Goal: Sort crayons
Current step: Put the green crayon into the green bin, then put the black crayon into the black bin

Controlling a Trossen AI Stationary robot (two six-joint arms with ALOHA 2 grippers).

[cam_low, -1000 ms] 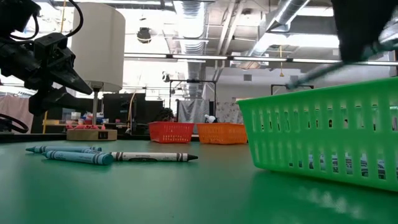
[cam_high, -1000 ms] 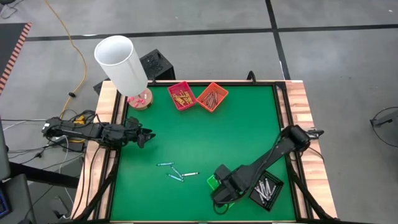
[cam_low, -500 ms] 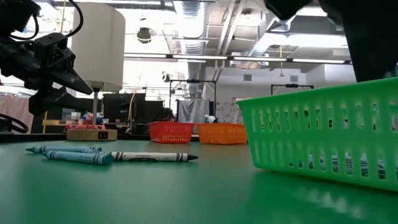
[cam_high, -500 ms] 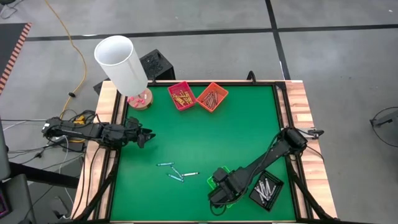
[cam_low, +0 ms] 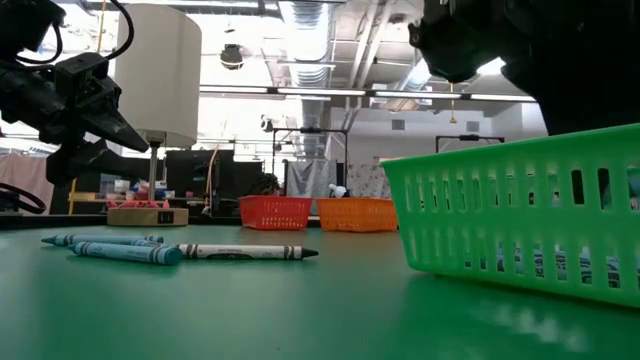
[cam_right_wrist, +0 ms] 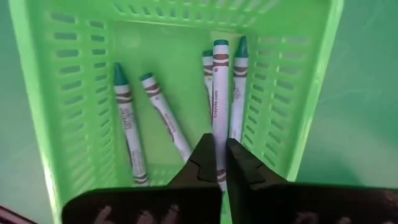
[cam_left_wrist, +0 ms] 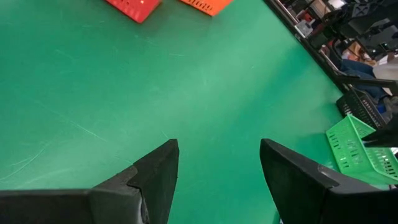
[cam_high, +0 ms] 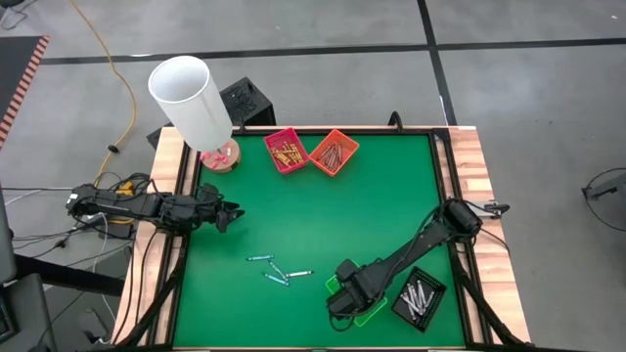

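The right end effector [cam_right_wrist: 217,163] hangs low over the green tray [cam_high: 354,298] at the near edge of the desk [cam_high: 372,205]. Its fingers [cam_right_wrist: 202,160] stand almost together, with only a narrow gap, and a teal-tipped crayon [cam_right_wrist: 219,93] shows in that gap, its far end free over the tray floor. I cannot tell whether the fingers press on it or merely flank it. Four more teal crayons [cam_right_wrist: 127,127] lie on the tray floor, two to one side and two close against the long one.

Just to the right of the green tray sits a black tray [cam_high: 419,298] with pale crayons in it.

Left of the green tray, on the bare green mat, four loose crayons [cam_high: 281,271] lie close together; in the low view three are teal [cam_low: 125,251] and one is white with dark ends [cam_low: 248,253].

Farther back and at the desk's left edge, the left end effector [cam_high: 227,215] hangs above the mat with its fingers [cam_left_wrist: 155,177] spread wide and nothing between them.

At the far edge stand a red tray [cam_high: 286,151] and an orange tray [cam_high: 334,152], side by side, each holding crayons. Beside them at the far left corner is a white cylinder [cam_high: 189,100] on a wooden base.
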